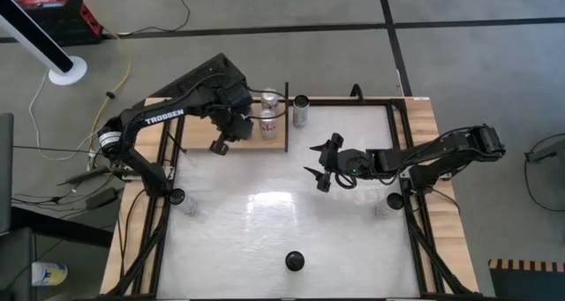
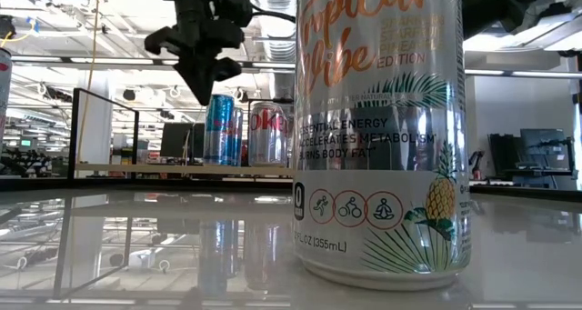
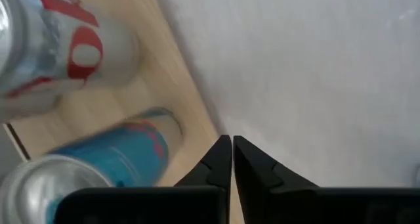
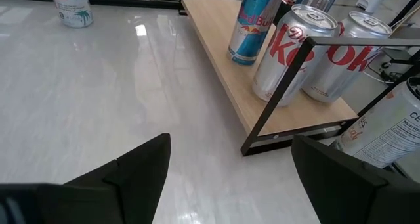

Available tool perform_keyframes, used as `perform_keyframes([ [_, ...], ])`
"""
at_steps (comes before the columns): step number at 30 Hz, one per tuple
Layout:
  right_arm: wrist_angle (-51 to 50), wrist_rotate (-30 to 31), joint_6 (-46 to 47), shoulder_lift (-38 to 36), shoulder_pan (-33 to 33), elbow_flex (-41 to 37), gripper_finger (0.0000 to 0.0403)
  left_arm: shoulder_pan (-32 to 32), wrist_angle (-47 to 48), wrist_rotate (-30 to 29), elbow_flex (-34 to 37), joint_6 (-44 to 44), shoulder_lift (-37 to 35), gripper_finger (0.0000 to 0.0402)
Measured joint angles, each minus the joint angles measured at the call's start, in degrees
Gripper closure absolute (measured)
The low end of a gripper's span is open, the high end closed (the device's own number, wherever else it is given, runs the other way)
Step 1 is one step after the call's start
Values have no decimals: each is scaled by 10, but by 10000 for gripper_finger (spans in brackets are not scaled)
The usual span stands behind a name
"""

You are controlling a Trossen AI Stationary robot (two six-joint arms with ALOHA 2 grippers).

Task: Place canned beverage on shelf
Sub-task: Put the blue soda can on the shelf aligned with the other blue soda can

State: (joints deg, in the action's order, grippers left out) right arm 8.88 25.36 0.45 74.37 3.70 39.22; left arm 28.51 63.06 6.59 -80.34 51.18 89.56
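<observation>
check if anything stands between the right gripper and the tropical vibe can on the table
Nothing visible does: only bare white tabletop lies between the open right gripper and the tropical vibe can, which stands alone, apart from the other cans.

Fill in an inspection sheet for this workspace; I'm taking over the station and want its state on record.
Surface: glossy white tabletop, reflective.
Job's things: shelf holds a blue can and two Coke cans; a fourth can stands beside it, a fifth can near the front edge.
Clutter: nothing seen.
Grippers: left gripper shut, empty, at the shelf's edge; right gripper open, empty, above the table.
Cables: yellow cable on the floor.
Surroundings: red box on the floor.
</observation>
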Motion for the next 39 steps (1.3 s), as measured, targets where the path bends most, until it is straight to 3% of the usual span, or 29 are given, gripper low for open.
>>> perform_keyframes([
  [19,-3,0,5,0,0,0,63,12,-31,-79,0,1,0,401],
  [39,-3,0,6,0,0,0,63,57,-22,-108,0,-9,0,401],
])
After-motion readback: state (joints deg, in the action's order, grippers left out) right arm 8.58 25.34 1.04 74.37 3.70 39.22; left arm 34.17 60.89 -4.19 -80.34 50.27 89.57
